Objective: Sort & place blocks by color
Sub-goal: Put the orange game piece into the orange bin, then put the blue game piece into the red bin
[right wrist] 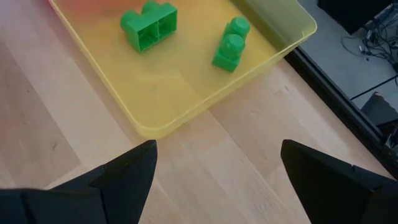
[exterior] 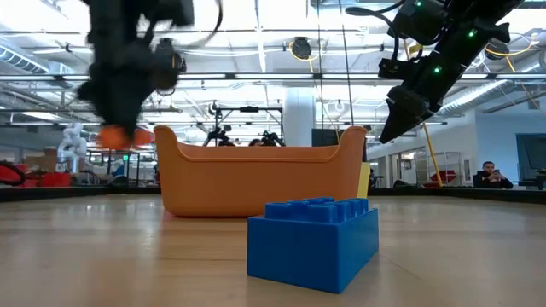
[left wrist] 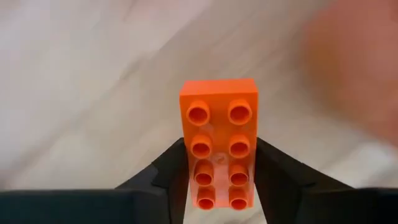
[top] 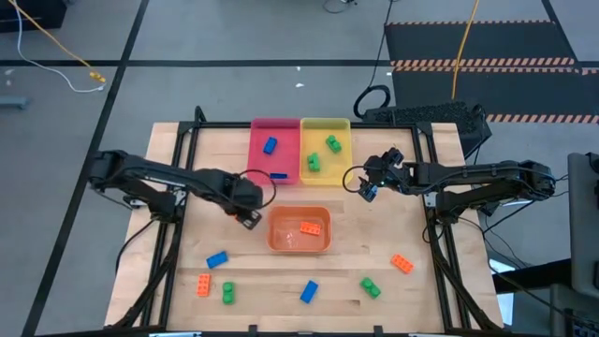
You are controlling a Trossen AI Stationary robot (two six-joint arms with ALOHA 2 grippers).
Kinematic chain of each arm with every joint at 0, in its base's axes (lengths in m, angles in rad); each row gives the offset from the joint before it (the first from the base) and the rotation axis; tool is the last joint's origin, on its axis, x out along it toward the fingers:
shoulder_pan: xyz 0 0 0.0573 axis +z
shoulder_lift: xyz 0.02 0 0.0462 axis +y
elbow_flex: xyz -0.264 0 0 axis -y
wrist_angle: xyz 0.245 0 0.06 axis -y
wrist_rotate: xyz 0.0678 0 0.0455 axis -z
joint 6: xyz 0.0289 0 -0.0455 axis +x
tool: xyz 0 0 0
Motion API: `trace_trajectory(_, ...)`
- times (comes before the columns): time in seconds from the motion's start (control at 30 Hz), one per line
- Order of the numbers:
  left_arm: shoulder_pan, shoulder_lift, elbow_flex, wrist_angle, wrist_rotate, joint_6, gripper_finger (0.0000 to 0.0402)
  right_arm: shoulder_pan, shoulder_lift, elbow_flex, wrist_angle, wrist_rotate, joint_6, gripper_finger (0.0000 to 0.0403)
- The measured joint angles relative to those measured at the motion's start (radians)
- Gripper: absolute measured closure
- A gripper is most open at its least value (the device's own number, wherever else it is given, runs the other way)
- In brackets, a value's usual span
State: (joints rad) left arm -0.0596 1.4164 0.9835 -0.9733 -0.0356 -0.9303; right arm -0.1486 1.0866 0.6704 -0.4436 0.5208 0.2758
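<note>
Blue block in the foreground, orange one in the left jaws.

Closest to the low camera sits a blue block (exterior: 313,241), studs up, on the table's (top: 440,290) near side. Your left gripper (left wrist: 217,171) is clamped on an orange block (left wrist: 219,140) (two rows of four studs, glossy, held by its long sides) just left of the orange tray (top: 299,245). Carry it right until it is fully over the tray's rim, lower it, then part the fingers so it drops flat beside the orange block already inside. The right gripper (right wrist: 214,171) hovers with fingers spread, just right of the yellow tray (right wrist: 267,46), which holds two green blocks (right wrist: 149,25). Others lie scattered along the near edge.
</note>
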Motion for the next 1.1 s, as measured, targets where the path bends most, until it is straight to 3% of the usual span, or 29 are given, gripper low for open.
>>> trace_trajectory(0.13,-0.042,-0.022,0.084,0.193,-0.094,0.186,0.0237,0.000,0.000,0.000,-0.002,0.002,-0.007,0.0064)
trace_trajectory(0.3,-0.074,-0.010,0.134,0.384,-0.132,0.365,0.0259,0.000,0.000,0.000,-0.009,0.002,-0.007,0.0064)
trace_trajectory(0.6,-0.079,0.126,0.134,0.400,-0.139,0.544,0.0254,0.000,0.000,0.000,-0.017,0.000,0.030,0.0064)
trace_trajectory(0.77,-0.079,0.200,0.134,0.399,-0.133,0.630,0.0226,0.000,0.000,0.000,-0.017,-0.002,0.052,0.0064)
trace_trajectory(1.1,-0.077,0.188,0.143,0.480,-0.132,0.702,0.0158,0.000,-0.002,0.000,-0.018,-0.029,0.053,0.0064)
